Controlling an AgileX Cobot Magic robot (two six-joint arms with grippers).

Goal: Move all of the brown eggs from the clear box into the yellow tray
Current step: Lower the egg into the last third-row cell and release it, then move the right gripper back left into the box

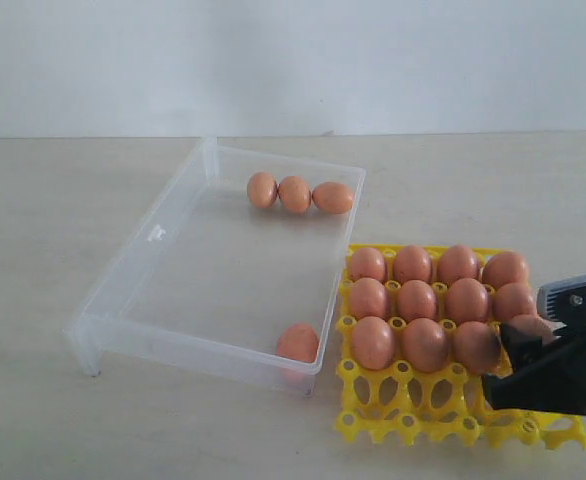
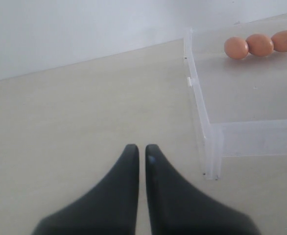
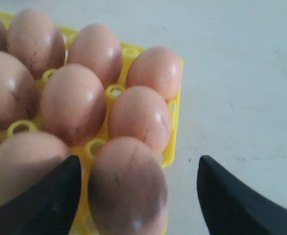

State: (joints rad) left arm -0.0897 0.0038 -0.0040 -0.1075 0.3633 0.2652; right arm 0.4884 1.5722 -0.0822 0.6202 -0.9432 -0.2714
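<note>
Saw right pincer (image 3: pixel 138 169) spread wide astride an egg (image 3: pixel 128 188) seated at tray's (image 1: pixel 443 430) right edge, third row from the back, one finger well clear of it. Counted twelve eggs in tray, filling its three back rows. Counted four more in box (image 1: pixel 138 255): three eggs (image 1: pixel 294 194) touching in a line by far right corner, one (image 1: pixel 297 343) in near right corner. Noted left pincer (image 2: pixel 139 149) pressed together over tabletop (image 2: pixel 84 107), near box's corner
</note>
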